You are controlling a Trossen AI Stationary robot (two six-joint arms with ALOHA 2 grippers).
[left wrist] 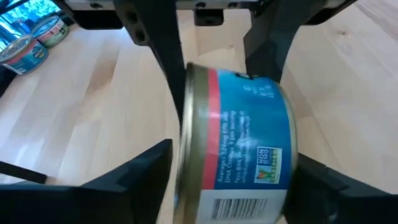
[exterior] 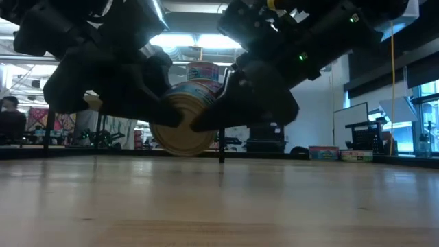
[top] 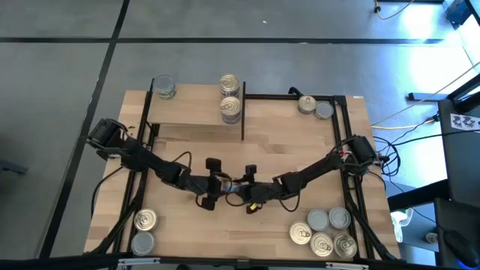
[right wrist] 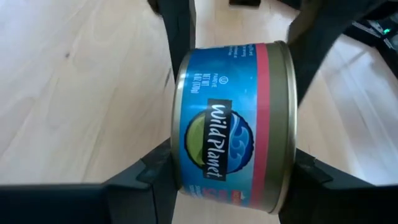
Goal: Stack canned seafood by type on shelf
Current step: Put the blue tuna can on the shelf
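Nearest the table's front edge, two short round metal tins (top: pixel 142 230) lie at the left corner. A cluster of gold-topped and silver-topped tins (top: pixel 327 232) sits at the right corner, not yet sorted.

Behind them, at mid-table, the two dark arms meet over one blue-and-red-labelled round metal tin with a gold rim (right wrist: pixel 233 124). It is carried clear of the wood and turned on edge, so its flat ends face sideways. The right gripper (top: pixel 248 187) is clamped on it, one pad pressed on each flat end. The left gripper (top: pixel 217 183) brackets the same tin from the opposite side. I cannot tell whether it presses or only stands around it, so this looks like a hand-over in mid-exchange.

The tin should handle as a rigid, fairly dense little puck. It will not crush, but the lacquered metal and glossy paper label are slick. The flat ends give the surest purchase. Across the curved wall it could roll or squirt out of the pads.

Farthest back stands the light wood shelf with thin black frame (top: pixel 191 105). It carries two gold-topped tins (top: pixel 230 97) or short stacks, one behind the other, at its right end and a single tin (top: pixel 163 88) at its left end. Two more loose tins (top: pixel 314 107) rest at the far right corner.
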